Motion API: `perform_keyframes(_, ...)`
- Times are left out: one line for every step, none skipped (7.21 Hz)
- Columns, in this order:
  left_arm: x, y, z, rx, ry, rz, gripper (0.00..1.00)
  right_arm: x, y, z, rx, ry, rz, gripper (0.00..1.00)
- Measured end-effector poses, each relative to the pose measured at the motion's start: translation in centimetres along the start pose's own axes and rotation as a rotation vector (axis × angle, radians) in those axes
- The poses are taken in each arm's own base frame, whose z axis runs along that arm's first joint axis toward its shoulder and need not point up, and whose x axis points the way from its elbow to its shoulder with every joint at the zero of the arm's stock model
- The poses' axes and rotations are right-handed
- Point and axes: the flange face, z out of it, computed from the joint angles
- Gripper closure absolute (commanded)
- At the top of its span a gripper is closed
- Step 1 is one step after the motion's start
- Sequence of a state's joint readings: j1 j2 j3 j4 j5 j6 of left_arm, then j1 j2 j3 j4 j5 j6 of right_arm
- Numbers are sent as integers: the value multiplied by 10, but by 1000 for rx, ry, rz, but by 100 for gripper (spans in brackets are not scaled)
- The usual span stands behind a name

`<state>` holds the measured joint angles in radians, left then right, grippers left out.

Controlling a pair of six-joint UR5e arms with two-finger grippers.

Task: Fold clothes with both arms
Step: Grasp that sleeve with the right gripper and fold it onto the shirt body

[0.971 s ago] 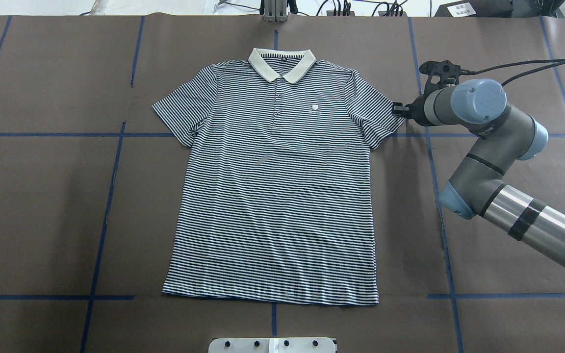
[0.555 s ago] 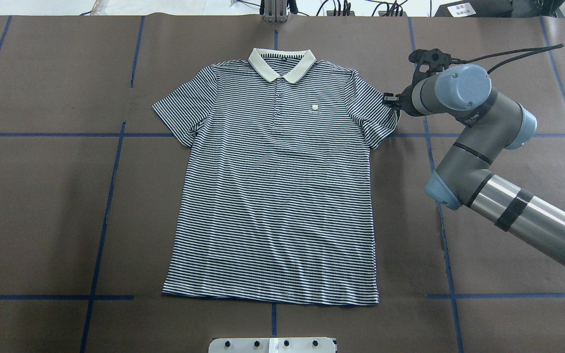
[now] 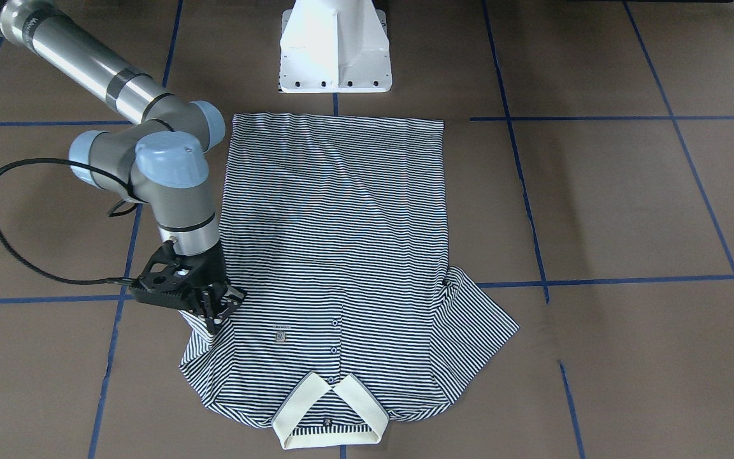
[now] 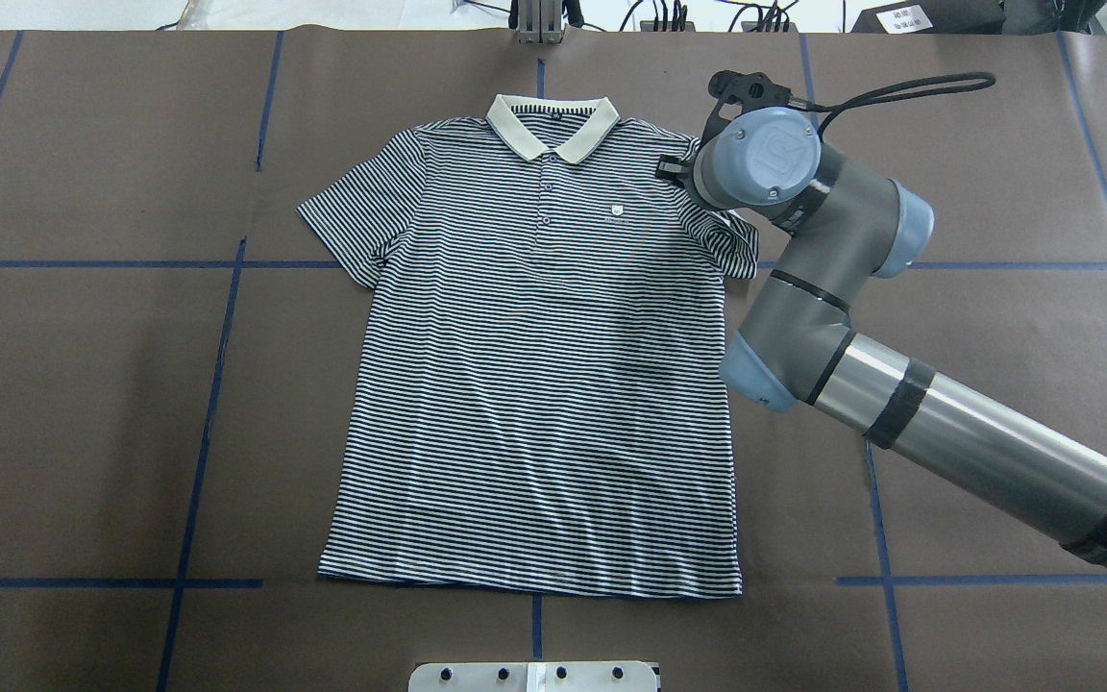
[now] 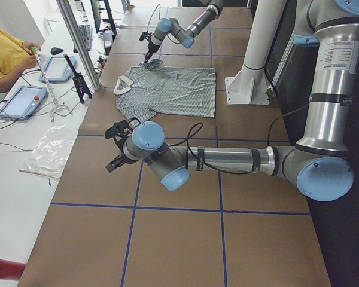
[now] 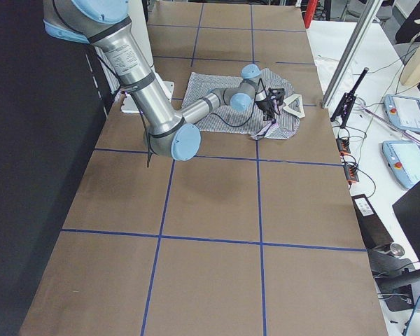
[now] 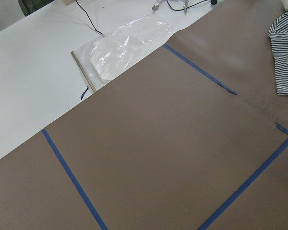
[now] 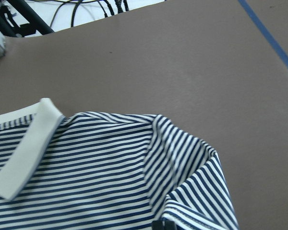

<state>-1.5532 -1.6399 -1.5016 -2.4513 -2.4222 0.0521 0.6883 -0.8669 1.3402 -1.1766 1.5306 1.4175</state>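
Sleeve fold apparently starting: right gripper [image 3: 213, 319] clamped on hem of sleeve [image 8: 192, 177], cloth raised and bunched toward shoulder, likely for inward fold. Navy-and-white striped polo shirt [image 4: 534, 384] lies flat, face up, mid-table, cream collar [image 4: 553, 125] far from robot. Left gripper [image 5: 115, 148] waits well aside over brown mat [image 7: 158, 143]; its jaws are wide apart.

We are seeing a brown-papered, blue-taped table [image 4: 83, 384]. A striped polo shirt [image 4: 534, 384] is lying on it, its sleeve bunching at the fingers [image 3: 209, 313] of the right gripper [image 3: 218, 311].
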Motion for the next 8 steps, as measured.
perform_keyframes(0,0,0,0,0,0,0,-34,16,-3,31,10,37,100)
perform_keyframes(0,0,0,2,-1,1,0,-60,26,0,49,24,61,100)
perform_keyframes(0,0,-1,3,-1,3,0,-76,31,6,61,39,74,100)
perform_keyframes(0,0,-1,4,-1,4,0,-83,32,11,72,50,76,1)
perform_keyframes(1,0,0,4,0,4,0,-84,35,15,76,59,69,0)
perform_keyframes(1,0,0,4,0,4,0,-85,37,16,78,62,52,0)
perform_keyframes(1,0,0,4,0,5,0,-88,36,14,75,56,26,0)
perform_keyframes(3,-2,3,3,6,9,0,-89,29,10,55,49,-10,0)
